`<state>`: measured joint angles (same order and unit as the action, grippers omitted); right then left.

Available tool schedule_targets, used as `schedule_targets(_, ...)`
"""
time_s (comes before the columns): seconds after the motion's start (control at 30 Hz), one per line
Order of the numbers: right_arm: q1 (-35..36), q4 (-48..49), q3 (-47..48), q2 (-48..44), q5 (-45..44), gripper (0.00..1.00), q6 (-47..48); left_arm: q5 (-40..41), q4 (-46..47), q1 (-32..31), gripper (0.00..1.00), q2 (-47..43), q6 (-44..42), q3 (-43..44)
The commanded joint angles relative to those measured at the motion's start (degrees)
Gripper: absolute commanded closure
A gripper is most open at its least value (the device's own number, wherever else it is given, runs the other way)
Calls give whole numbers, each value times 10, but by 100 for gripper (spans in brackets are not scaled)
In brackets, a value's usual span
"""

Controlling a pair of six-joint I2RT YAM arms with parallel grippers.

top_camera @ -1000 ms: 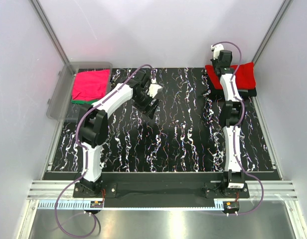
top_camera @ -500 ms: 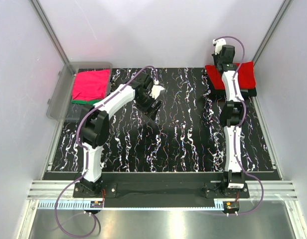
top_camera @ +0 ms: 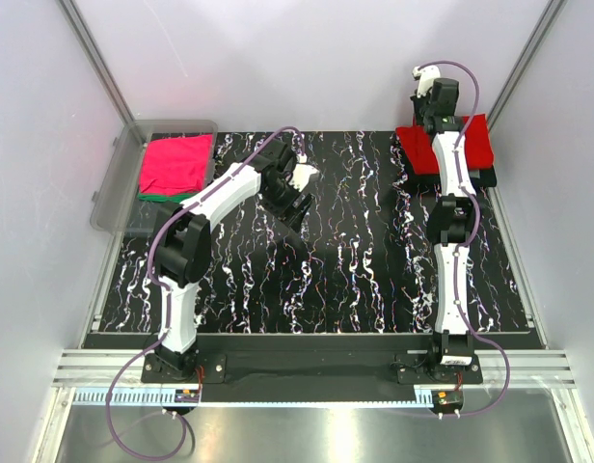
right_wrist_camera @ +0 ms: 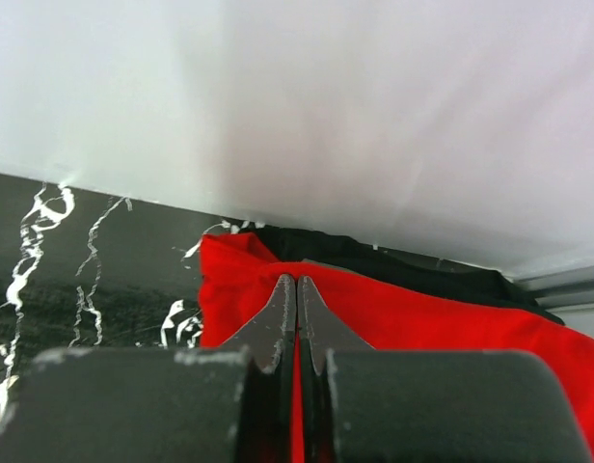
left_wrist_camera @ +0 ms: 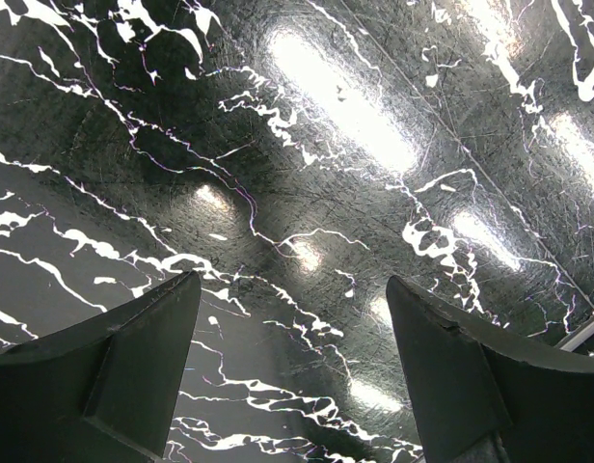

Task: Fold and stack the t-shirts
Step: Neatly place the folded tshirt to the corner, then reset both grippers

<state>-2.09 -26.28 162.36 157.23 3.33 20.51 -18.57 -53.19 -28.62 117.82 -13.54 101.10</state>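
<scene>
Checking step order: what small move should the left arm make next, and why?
Probably swing the left gripper toward the pink shirt in the bin: its jaws are open and empty over the table, and the red shirt already lies folded on the black shirt.

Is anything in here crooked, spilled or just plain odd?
Nothing is spilled or damaged. The bright red t-shirt at the far right corner lies slightly askew on the black t-shirt under it, whose edges peek out around it. The magenta-pink t-shirt at far left looks neatly folded.
</scene>
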Motion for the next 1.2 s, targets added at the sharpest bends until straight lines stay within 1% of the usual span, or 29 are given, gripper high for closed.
schedule_targets(0.0,14,13,23,-18,25,100,-3,6,12,0,16,-16,-6,8)
schedule_targets(0.3,18,18,18,12,27,99,8,13,11,-3,15,-10,-5,14)
schedule_targets(0.37,17,25,18,15,5,84,11,16,9,-5,15,-8,-4,19)
schedule_targets(0.4,18,32,16,18,-1,67,10,17,8,-5,14,-7,-4,21)
schedule_targets(0.43,17,33,14,19,1,63,11,19,7,-6,14,-5,-5,26)
schedule_targets(0.47,17,32,13,17,6,63,15,20,7,-7,14,-3,-6,28)
schedule_targets(0.53,17,29,7,12,23,55,11,20,7,-9,14,0,-5,34)
schedule_targets(0.57,18,25,8,2,28,53,8,20,6,-11,14,2,-6,36)
schedule_targets(0.63,17,16,13,-12,24,45,0,20,6,-12,14,7,-4,44)
schedule_targets(0.7,17,16,16,-43,7,43,-13,20,4,-13,13,9,-4,53)
schedule_targets(0.73,4,16,17,-54,2,42,-23,20,3,-13,13,9,-3,55)
schedule_targets(0.77,-5,16,18,-74,3,41,-56,19,4,-13,13,8,-4,57)
schedule_targets(0.83,-43,16,7,-91,6,40,-86,20,3,-13,13,10,-6,61)
schedule_targets(0.87,-56,12,-16,-110,9,39,-103,18,3,-12,13,12,-6,62)
schedule_targets(0.93,-87,5,-43,-129,24,39,-112,15,3,-7,13,19,-7,68)
schedule_targets(0.97,-96,-6,-72,-146,35,38,-120,14,3,-5,13,25,-6,71)
schedule_targets(1.03,-112,-26,-99,-164,70,38,-125,2,-2,2,13,30,-9,82)
schedule_targets(1.07,-117,-37,-116,-188,82,38,-124,-2,-12,11,13,32,-10,88)
schedule_targets(1.1,-117,-57,-161,-204,100,37,-117,-2,-14,16,14,32,-10,97)
schedule_targets(1.13,-117,-68,-188,-223,162,37,-108,13,-13,22,14,27,-10,99)
schedule_targets(1.17,-115,-86,-242,-260,200,36,-89,26,-7,30,15,18,-10,103)
